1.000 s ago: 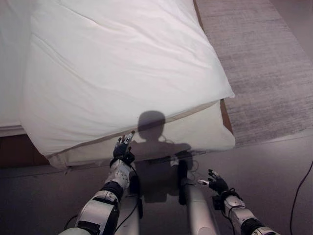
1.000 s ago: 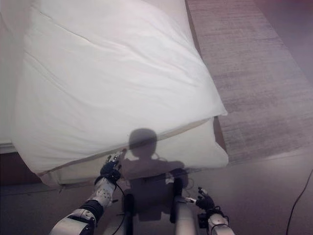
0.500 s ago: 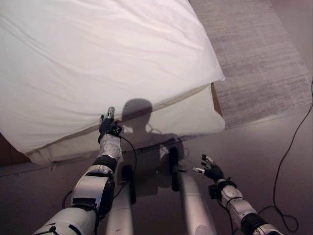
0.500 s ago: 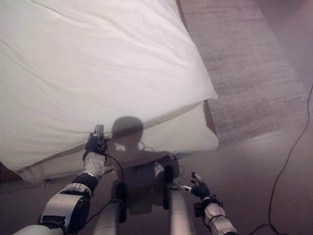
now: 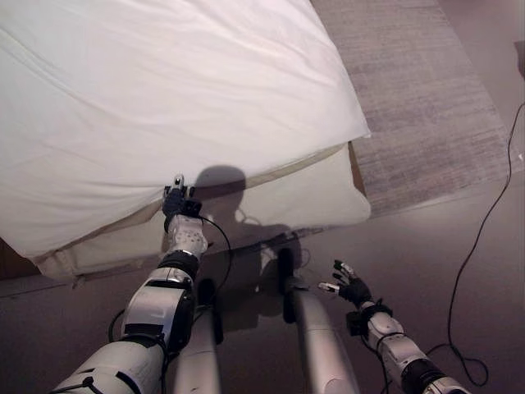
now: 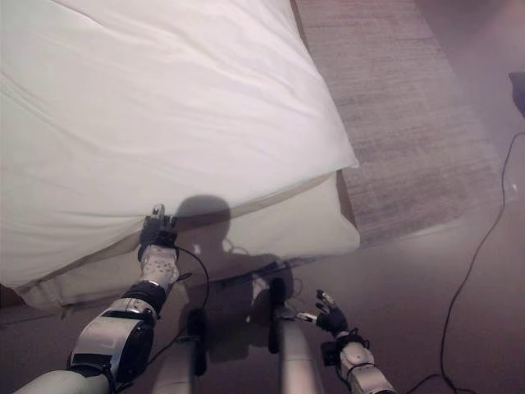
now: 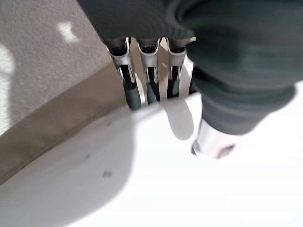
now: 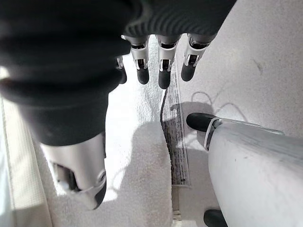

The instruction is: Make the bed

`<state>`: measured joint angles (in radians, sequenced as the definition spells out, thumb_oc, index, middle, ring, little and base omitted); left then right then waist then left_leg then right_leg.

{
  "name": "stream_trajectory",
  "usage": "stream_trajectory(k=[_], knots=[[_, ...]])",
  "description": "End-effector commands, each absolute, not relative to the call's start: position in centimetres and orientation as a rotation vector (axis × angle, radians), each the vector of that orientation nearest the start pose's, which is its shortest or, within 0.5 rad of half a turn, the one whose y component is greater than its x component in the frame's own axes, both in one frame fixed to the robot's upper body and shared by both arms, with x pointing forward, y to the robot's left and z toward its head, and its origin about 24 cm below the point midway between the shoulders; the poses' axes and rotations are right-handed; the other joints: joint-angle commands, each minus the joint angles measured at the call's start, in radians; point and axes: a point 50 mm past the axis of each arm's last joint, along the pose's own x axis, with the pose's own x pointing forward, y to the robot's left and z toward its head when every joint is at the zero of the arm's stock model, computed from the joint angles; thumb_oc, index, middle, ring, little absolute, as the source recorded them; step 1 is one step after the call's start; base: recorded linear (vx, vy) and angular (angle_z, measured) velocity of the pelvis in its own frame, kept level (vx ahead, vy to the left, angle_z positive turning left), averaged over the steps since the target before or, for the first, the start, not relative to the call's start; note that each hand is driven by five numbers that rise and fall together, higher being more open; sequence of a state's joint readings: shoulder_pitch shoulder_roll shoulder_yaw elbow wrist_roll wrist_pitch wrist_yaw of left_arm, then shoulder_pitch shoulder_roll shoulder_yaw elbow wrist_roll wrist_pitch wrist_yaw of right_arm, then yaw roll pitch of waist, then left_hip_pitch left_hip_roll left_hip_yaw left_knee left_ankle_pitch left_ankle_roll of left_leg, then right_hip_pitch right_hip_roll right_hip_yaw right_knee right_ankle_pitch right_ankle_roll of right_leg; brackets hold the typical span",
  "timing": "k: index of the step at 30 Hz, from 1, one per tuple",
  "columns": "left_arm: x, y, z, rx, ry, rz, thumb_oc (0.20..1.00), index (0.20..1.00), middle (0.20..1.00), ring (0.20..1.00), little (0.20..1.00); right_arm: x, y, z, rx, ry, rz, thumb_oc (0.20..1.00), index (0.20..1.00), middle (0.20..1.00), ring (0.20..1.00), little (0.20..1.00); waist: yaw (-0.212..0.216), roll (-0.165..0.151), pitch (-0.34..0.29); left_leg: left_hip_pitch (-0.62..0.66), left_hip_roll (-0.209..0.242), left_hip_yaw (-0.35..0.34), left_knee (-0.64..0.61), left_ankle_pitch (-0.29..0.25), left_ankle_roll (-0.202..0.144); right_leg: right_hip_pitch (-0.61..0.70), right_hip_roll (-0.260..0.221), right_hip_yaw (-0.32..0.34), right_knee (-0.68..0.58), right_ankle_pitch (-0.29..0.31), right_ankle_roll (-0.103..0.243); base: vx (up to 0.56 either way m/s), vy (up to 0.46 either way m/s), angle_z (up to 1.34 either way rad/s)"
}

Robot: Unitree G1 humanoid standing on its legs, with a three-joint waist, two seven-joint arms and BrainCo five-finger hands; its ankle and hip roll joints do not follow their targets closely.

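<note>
Left hand [image 5: 179, 205] at frame centre-left, fingers tucked under white duvet [image 5: 164, 107] hem, grip undeterminable | right hand [image 5: 351, 289] relaxed, empty, lower right | advice: pinch hem firmly, draw evenly over mattress [image 5: 303, 197].

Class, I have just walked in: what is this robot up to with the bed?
The robot stands at the bed's foot. Its left hand is at the near edge of the white duvet, fingers tucked under the hem where it overhangs the mattress, so its grip is hidden. The right hand hangs open over the floor, holding nothing. A grey rug lies beside the bed.
</note>
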<state>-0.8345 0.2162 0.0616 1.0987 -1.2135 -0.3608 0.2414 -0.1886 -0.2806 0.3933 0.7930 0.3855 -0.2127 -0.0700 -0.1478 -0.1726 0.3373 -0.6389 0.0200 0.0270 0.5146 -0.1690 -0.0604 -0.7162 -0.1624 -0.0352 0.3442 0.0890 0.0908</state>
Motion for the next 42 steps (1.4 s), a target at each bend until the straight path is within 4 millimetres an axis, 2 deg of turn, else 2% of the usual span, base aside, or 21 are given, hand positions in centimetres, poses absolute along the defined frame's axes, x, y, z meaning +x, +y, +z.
stream_trajectory(k=[1, 4, 9, 12, 14, 16, 18, 19, 22, 23, 24, 26, 31, 33, 37, 38, 42], knots=[[39.5, 19.6, 11.6, -1.02, -0.15, 0.445, 0.2, 0.2, 0.2, 0.2, 0.2, 23.2, -18.2, -7.4, -0.103, 0.451, 0.082, 1.0, 1.0, 1.0, 1.0, 1.0, 0.016, 0.034, -0.019, -0.005, -0.039, 0.002, -0.089, 0.077, 0.021, 0.011, 0.015, -0.016, 0.032, -0.02, 0.04, 0.0, 0.0, 0.0], [39.5, 18.8, 12.3, -1.057, -0.178, 0.417, 0.2, 0.2, 0.2, 0.2, 0.2, 23.3, -17.9, -7.4, -0.089, 0.448, 0.086, 1.0, 1.0, 1.0, 1.0, 1.0, 0.021, 0.031, -0.009, 0.008, -0.038, 0.009, -0.099, 0.08, 0.022, 0.022, 0.018, -0.008, 0.021, -0.016, 0.043, 0.0, 0.0, 0.0], [39.2, 16.3, 13.3, -1.155, -0.239, 0.321, 0.2, 0.2, 0.2, 0.2, 0.2, 23.5, -17.0, -7.1, 0.023, 0.429, 0.067, 1.0, 1.0, 1.0, 1.0, 1.0, 0.031, 0.037, 0.008, 0.027, -0.043, 0.003, -0.113, 0.089, 0.025, 0.045, 0.019, -0.013, 0.009, -0.013, 0.039, 0.0, 0.0, 0.0], [39.1, 15.9, 13.7, -1.177, -0.259, 0.301, 0.2, 0.2, 0.2, 0.2, 0.2, 23.6, -16.8, -6.9, 0.033, 0.422, 0.071, 1.0, 1.0, 1.0, 1.0, 1.0, 0.034, 0.038, 0.014, 0.03, -0.044, 0.001, -0.117, 0.092, 0.025, 0.051, 0.018, -0.015, 0.005, -0.012, 0.039, -0.01, -0.004, -0.01], [38.7, 14.4, 15.0, -1.221, -0.305, 0.228, 0.2, 0.2, 0.2, 0.2, 0.2, 24.0, -16.2, -6.5, 0.078, 0.399, 0.073, 1.0, 1.0, 1.0, 1.0, 1.0, 0.043, 0.042, 0.031, 0.04, -0.05, -0.006, -0.126, 0.098, 0.028, 0.064, 0.016, -0.019, -0.003, -0.009, 0.038, -0.02, -0.012, -0.04], [38.1, 13.4, 15.4, -1.241, -0.328, 0.176, 0.2, 0.2, 0.2, 0.2, 0.2, 24.5, -15.5, -6.0, 0.189, 0.382, 0.066, 1.0, 1.0, 1.0, 1.0, 1.0, 0.054, 0.051, 0.045, 0.047, -0.053, -0.009, -0.13, 0.101, 0.029, 0.075, 0.013, -0.025, -0.009, -0.006, 0.038, 0.0, 0.0, 0.0], [38.1, 13.4, 15.4, -1.241, -0.328, 0.176, 0.2, 0.2, 0.2, 0.2, 0.2, 24.5, -15.5, -6.1, 0.189, 0.383, 0.066, 1.0, 1.0, 1.0, 1.0, 1.0, 0.054, 0.051, 0.043, 0.046, -0.054, -0.009, -0.131, 0.102, 0.029, 0.074, 0.013, -0.025, -0.01, -0.005, 0.038, 0.0, 0.0, 0.0], [37.3, 12.5, 15.7, -1.275, -0.354, 0.117, 0.2, 0.2, 0.2, 0.2, 0.2, 25.3, -14.3, -5.2, 0.308, 0.35, 0.084, 1.0, 1.0, 1.0, 1.0, 1.0, 0.07, 0.063, 0.063, 0.058, -0.059, -0.014, -0.142, 0.103, 0.032, 0.088, 0.012, -0.03, -0.015, -0.007, 0.038, 0.0, 0.0, 0.0], [36.5, 11.5, 16.1, -1.296, -0.371, 0.044, 0.2, 0.2, 0.2, 0.2, 0.2, 26.4, -13.1, -4.4, 0.427, 0.332, 0.093, 1.0, 1.0, 1.0, 1.0, 1.0, 0.088, 0.074, 0.08, 0.067, -0.069, -0.018, -0.155, 0.115, 0.036, 0.1, 0.007, -0.032, -0.026, 0.003, 0.039, -0.01, 0.009, 0.04], [36.5, 11.5, 16.1, -1.296, -0.371, 0.044, 0.2, 0.2, 0.2, 0.2, 0.2, 26.4, -13.1, -4.4, 0.427, 0.332, 0.093, 1.0, 1.0, 1.0, 1.0, 1.0, 0.088, 0.074, 0.08, 0.067, -0.069, -0.018, -0.155, 0.116, 0.036, 0.1, 0.007, -0.032, -0.026, 0.003, 0.039, -0.02, 0.01, 0.09], [35.8, 11.1, 16.8, -1.305, -0.409, -0.016, 0.2, 0.2, 0.2, 0.2, 0.2, 27.2, -11.9, -3.7, 0.55, 0.314, 0.111, 1.0, 1.0, 1.0, 1.0, 1.0, 0.106, 0.085, 0.095, 0.077, -0.072, -0.021, -0.16, 0.119, 0.039, 0.112, 0.004, -0.037, -0.027, 0.003, 0.039, 0.0, -0.001, 0.06], [35.1, 10.9, 17.4, -1.324, -0.444, -0.074, 0.2, 0.2, 0.2, 0.2, 0.2, 28.2, -10.9, -3.0, 0.604, 0.31, 0.117, 1.0, 1.0, 1.0, 1.0, 1.0, 0.125, 0.094, 0.111, 0.088, -0.076, -0.027, -0.167, 0.118, 0.041, 0.124, 0.001, -0.044, -0.025, -0.001, 0.038, -0.01, 0.002, 0.13], [34.6, 11.2, 17.2, -1.324, -0.452, -0.067, 0.2, 0.2, 0.2, 0.2, 0.2, 28.7, -10.4, -2.4, 0.618, 0.293, 0.133, 1.0, 1.0, 1.0, 1.0, 1.0, 0.138, 0.095, 0.126, 0.099, -0.081, -0.03, -0.174, 0.122, 0.043, 0.138, -0.001, -0.05, -0.029, -0.003, 0.036, 0.0, 0.0, 0.13], [34.6, 11.4, 16.8, -1.309, -0.443, -0.056, 1.0, 1.0, 1.0, 1.0, 1.0, 28.7, -10.5, -2.2, 0.616, 0.284, 0.133, 1.0, 1.0, 1.0, 1.0, 1.0, 0.139, 0.093, 0.13, 0.102, -0.082, -0.028, -0.183, 0.129, 0.046, 0.136, -0.003, -0.049, -0.032, 0.003, 0.036, 0.0, 0.014, 0.05], [34.6, 12.0, 15.8, -1.28, -0.414, -0.013, 1.0, 1.0, 1.0, 1.0, 1.0, 28.7, -11.3, -2.3, 0.588, 0.276, 0.113, 1.0, 1.0, 1.0, 1.0, 1.0, 0.14, 0.091, 0.138, 0.104, -0.081, -0.024, -0.184, 0.129, 0.047, 0.138, -0.004, -0.051, -0.036, 0.004, 0.038, 0.0, 0.002, 0.01], [34.5, 12.5, 14.9, -1.266, -0.395, 0.022, 1.0, 1.0, 1.0, 1.0, 1.0, 28.4, -12.0, -2.6, 0.561, 0.279, 0.088, 1.0, 1.0, 1.0, 1.0, 1.0, 0.141, 0.093, 0.147, 0.109, -0.078, -0.025, -0.178, 0.124, 0.048, 0.143, -0.004, -0.053, -0.031, -0.001, 0.036, 0.0, 0.0, 0.0], [34.2, 13.1, 13.8, -1.251, -0.373, 0.064, 1.0, 1.0, 1.0, 1.0, 1.0, 28.1, -13.2, -3.0, 0.543, 0.283, 0.041, 1.0, 1.0, 1.0, 1.0, 1.0, 0.137, 0.093, 0.147, 0.1, -0.079, -0.024, -0.173, 0.127, 0.049, 0.136, -0.006, -0.055, -0.028, -0.001, 0.034, 0.0, 0.0, 0.0]])
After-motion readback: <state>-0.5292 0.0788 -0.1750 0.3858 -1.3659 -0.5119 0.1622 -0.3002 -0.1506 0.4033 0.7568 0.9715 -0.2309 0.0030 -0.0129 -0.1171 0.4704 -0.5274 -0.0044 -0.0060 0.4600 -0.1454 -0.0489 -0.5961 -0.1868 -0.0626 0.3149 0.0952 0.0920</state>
